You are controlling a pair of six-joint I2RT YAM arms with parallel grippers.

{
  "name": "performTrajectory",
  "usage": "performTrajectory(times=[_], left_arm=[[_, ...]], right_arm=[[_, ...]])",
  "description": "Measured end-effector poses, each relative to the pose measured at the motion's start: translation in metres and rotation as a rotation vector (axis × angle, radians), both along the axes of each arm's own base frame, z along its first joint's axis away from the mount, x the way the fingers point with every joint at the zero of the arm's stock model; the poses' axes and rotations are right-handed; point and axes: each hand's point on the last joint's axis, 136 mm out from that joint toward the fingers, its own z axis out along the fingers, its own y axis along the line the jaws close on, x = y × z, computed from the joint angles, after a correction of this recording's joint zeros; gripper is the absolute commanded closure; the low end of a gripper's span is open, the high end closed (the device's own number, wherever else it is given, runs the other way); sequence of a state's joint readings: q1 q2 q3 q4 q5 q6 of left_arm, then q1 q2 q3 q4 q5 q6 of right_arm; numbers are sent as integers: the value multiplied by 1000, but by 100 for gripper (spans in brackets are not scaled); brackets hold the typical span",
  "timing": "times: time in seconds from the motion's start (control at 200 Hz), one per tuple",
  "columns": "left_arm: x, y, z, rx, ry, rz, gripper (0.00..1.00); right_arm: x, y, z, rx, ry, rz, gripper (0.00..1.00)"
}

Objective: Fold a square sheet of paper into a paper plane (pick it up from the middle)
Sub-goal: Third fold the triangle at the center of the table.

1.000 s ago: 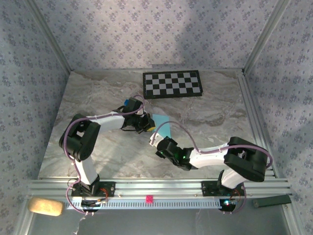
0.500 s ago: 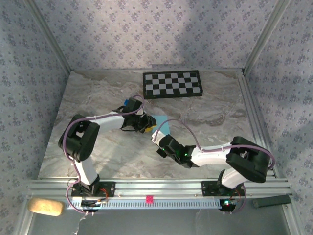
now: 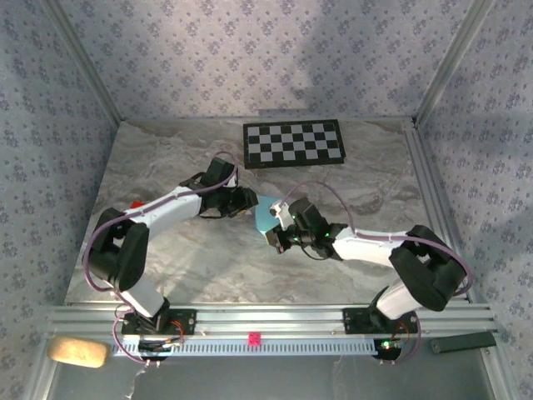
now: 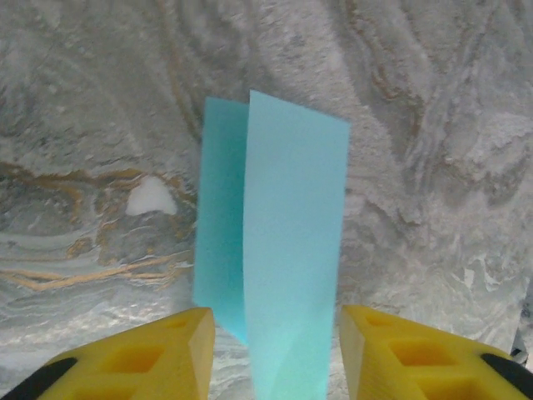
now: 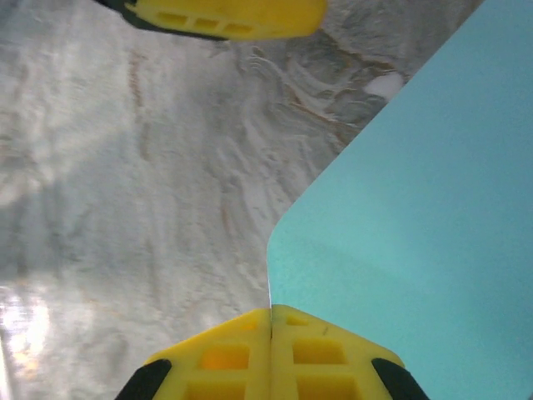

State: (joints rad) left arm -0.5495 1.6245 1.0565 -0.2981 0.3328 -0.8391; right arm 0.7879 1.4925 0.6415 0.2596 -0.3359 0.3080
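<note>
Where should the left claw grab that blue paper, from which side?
Probably the near end of the square sheet of paper, between the open fingers of the left gripper: close on its flat faces from both sides, as the folded layers are thin. The right gripper pinches another edge.

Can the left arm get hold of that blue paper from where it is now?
Probably yes. The left gripper is open, with a yellow finger on each side of the paper and nothing between. The right gripper pinches the paper's edge.
</note>
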Motion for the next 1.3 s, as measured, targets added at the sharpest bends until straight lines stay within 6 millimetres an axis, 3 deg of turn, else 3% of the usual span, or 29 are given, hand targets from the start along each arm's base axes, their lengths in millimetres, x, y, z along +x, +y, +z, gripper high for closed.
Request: performTrajectory(times=[0.12,0.25,0.425,0.64,0.815,1.299], left_arm=[[11,-14,13,-28,-34,-51,68],[22,-25,13,-31,-34,-90,75],[27,-36,-15,-17,29,-131,78],[13,-45,-58,19,127,-177,80],[6,-47,-78,46,161,-198,82],[5,-48,-81,50,156,-217,83]], right_arm=[[-3,6,-1,48,102,21,100],[-6,8,-6,83,200,37,100],[-8,8,-8,112,273,50,100],[-11,8,-9,124,307,58,99],[-9,8,-11,134,322,55,99],[4,-7,-33,127,400,-1,98]])
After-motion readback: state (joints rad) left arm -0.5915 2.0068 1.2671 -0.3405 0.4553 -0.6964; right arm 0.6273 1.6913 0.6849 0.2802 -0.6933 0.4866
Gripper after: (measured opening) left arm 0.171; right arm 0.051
